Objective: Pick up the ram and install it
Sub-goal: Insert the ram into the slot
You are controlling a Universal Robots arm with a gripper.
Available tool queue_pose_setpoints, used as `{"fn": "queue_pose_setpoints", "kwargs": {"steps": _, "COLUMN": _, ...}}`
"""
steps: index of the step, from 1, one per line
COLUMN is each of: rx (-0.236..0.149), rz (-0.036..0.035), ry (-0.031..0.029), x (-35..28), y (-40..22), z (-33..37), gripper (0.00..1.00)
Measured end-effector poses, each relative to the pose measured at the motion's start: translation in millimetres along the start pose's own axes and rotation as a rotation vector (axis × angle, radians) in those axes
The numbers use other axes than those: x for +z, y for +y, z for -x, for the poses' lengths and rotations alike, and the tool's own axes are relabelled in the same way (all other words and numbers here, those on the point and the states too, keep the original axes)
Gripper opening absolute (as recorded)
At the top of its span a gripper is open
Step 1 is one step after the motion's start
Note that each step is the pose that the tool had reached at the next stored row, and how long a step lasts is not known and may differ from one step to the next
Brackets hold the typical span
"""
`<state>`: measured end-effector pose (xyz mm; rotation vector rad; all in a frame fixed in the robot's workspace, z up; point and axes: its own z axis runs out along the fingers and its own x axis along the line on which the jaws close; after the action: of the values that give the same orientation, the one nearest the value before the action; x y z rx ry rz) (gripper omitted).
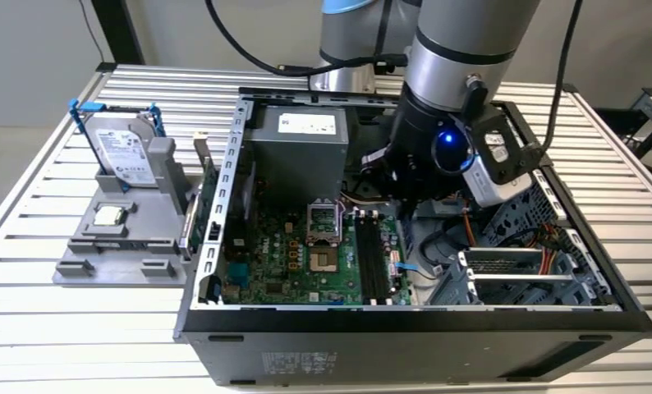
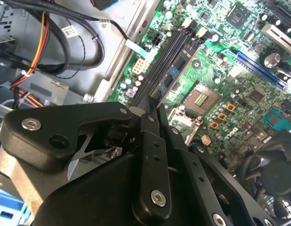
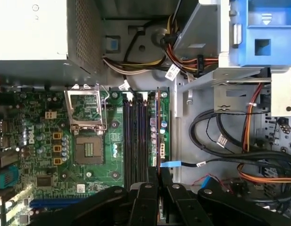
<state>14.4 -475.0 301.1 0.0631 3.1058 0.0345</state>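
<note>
Exterior view: the arm [image 1: 457,98] reaches down into the open computer case [image 1: 414,324], with its wrist above the motherboard [image 1: 287,263], at the end of the memory slots [image 1: 372,254] nearer the case's back wall. On the table [image 1: 41,328], outside the case at the exterior view's left, a grey fixture [image 1: 118,246] carries the hard drive [image 1: 123,152] and the processor chip [image 1: 109,215].

Second wrist view: the gripper [image 2: 159,117] sits low over the slot bank. The ram [image 2: 180,66] stands on edge in line with the slots. Its near end enters the narrow gap between the black fingers [image 2: 150,141], which pinch it from both faces. The rest of the stick extends away from the fingertips along the bank.

First wrist view: the ram [image 3: 157,127] appears edge-on as a thin line over the strip of board between the slots and the motherboard's edge beside the drive cage [image 3: 216,99]. The empty processor socket [image 3: 86,146] lies across the bank from it. One end runs between the fingers of the gripper [image 3: 159,181]. Whether the stick is fully seated cannot be determined.
</note>
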Motion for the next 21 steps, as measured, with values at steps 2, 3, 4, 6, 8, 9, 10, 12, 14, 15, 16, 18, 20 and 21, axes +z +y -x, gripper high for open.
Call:
{"fn": "queue_pose_setpoints", "kwargs": {"steps": 2, "rx": 0.0, "rz": 0.0, "ry": 0.0, "x": 3.6, "y": -0.1, "z": -0.7, "gripper": 0.0}}
{"fn": "queue_pose_setpoints", "kwargs": {"steps": 3, "rx": 0.0, "rz": -0.0001, "ry": 0.0, "x": 5.3, "y": -0.2, "z": -1.0, "gripper": 0.0}}
{"fn": "queue_pose_setpoints", "kwargs": {"steps": 4, "rx": 0.0, "rz": -0.0001, "ry": 0.0, "x": 7.3, "y": -0.3, "z": -1.4, "gripper": 0.0}}
{"fn": "queue_pose_setpoints", "kwargs": {"steps": 6, "rx": 0.0, "rz": 0.0, "ry": 0.0, "x": 10.8, "y": -0.4, "z": -1.9, "gripper": 0.0}}
{"fn": "queue_pose_setpoints", "kwargs": {"steps": 8, "rx": 0.0, "rz": 0.0001, "ry": 0.0, "x": 14.5, "y": -0.5, "z": -2.4, "gripper": 0.0}}
{"fn": "queue_pose_setpoints", "kwargs": {"steps": 9, "rx": 0.0, "rz": -0.0001, "ry": 0.0, "x": 16.2, "y": -0.6, "z": -2.5, "gripper": 0.0}}
{"fn": "queue_pose_setpoints", "kwargs": {"steps": 10, "rx": 0.0, "rz": -0.0001, "ry": 0.0001, "x": 18.0, "y": -0.6, "z": -2.6, "gripper": 0.0}}
{"fn": "queue_pose_setpoints", "kwargs": {"steps": 12, "rx": 0.0, "rz": 0.0, "ry": 0.0, "x": 21.7, "y": -0.7, "z": -2.8, "gripper": 0.0}}
{"fn": "queue_pose_setpoints", "kwargs": {"steps": 14, "rx": 0.0, "rz": 0.0, "ry": 0.0, "x": 25.3, "y": -0.8, "z": -2.9, "gripper": 0.0}}
{"fn": "queue_pose_setpoints", "kwargs": {"steps": 15, "rx": 0.0, "rz": 0.0, "ry": 0.0, "x": 27.1, "y": -0.8, "z": -3.0, "gripper": 0.0}}
{"fn": "queue_pose_setpoints", "kwargs": {"steps": 16, "rx": 0.0, "rz": 0.0, "ry": 0.0, "x": 29.0, "y": -0.9, "z": -3.0, "gripper": 0.0}}
{"fn": "queue_pose_setpoints", "kwargs": {"steps": 18, "rx": 0.0, "rz": 0.0, "ry": 0.0, "x": 32.6, "y": -0.9, "z": -3.2, "gripper": 0.0}}
{"fn": "queue_pose_setpoints", "kwargs": {"steps": 20, "rx": 0.0, "rz": 0.0, "ry": 0.0006, "x": 32.9, "y": -0.9, "z": -3.2, "gripper": 0.0}}
{"fn": "queue_pose_setpoints", "kwargs": {"steps": 21, "rx": 0.0, "rz": 0.0, "ry": 0.0009, "x": 33.1, "y": -1.0, "z": -3.2, "gripper": 0.0}}
